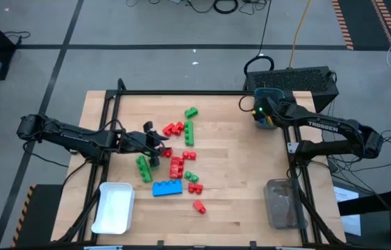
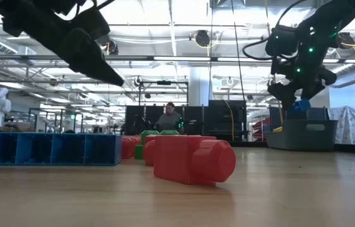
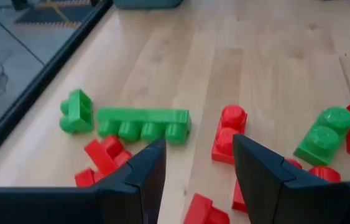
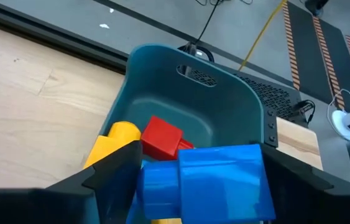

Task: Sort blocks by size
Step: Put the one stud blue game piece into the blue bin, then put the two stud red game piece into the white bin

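Red, green and blue blocks lie scattered mid-table, among them a long green bar (image 1: 189,131) (image 3: 143,121), a long blue brick (image 1: 167,187) (image 2: 50,149) and a red pile (image 1: 176,167). My left gripper (image 1: 157,144) (image 3: 196,152) hovers open and empty above the left part of the scatter, touching nothing. My right gripper (image 1: 258,111) (image 4: 202,162) is shut on a blue block (image 4: 218,180) (image 2: 301,104) over the teal bin (image 1: 273,92) (image 4: 162,74) at the far right. In the bin lie a yellow block (image 4: 115,140) and a red block (image 4: 161,138). My right gripper pinches the blue block by two opposite sides (image 4: 255,180) between its two fingers (image 4: 115,171). The fingers come from above, at a slant. The block is lifted clear, above the bin's opening.
A white bin (image 1: 114,208) stands at the near left and a clear bin (image 1: 282,203) at the near right. A lone red block (image 1: 198,205) (image 2: 193,157) lies toward the near edge. Bare wood lies between the scatter and the right-hand bins. A person (image 2: 169,118) sits far behind the table.
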Controlling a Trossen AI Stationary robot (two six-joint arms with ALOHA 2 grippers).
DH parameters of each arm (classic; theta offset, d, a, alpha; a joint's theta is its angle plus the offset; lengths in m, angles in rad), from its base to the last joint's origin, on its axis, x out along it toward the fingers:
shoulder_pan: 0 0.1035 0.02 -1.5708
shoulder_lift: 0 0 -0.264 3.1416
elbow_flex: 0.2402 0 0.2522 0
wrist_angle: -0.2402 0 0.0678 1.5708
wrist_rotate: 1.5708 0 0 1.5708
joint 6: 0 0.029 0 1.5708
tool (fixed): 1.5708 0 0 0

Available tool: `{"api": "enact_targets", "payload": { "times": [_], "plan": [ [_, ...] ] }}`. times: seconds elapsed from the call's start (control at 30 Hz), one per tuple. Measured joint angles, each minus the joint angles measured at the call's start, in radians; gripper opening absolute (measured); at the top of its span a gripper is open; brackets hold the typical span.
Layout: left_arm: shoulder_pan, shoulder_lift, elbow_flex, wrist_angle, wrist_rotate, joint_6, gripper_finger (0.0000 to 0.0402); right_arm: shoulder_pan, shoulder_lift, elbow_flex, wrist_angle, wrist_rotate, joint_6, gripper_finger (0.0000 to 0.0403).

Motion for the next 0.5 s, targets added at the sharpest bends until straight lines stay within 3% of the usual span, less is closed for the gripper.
{"api": "enact_targets", "payload": {
  "times": [0.37,0.5],
  "plan": [
    [0.000,0.000,0.004,-0.097,-0.005,-0.126,0.0167,0.016,0.000,0.000,0.100,-0.003,-0.016,0.0309],
    [0.000,0.000,0.026,-0.205,-0.004,-0.184,0.0167,0.068,0.000,0.000,0.226,-0.065,-0.026,0.0309]
  ]
}}
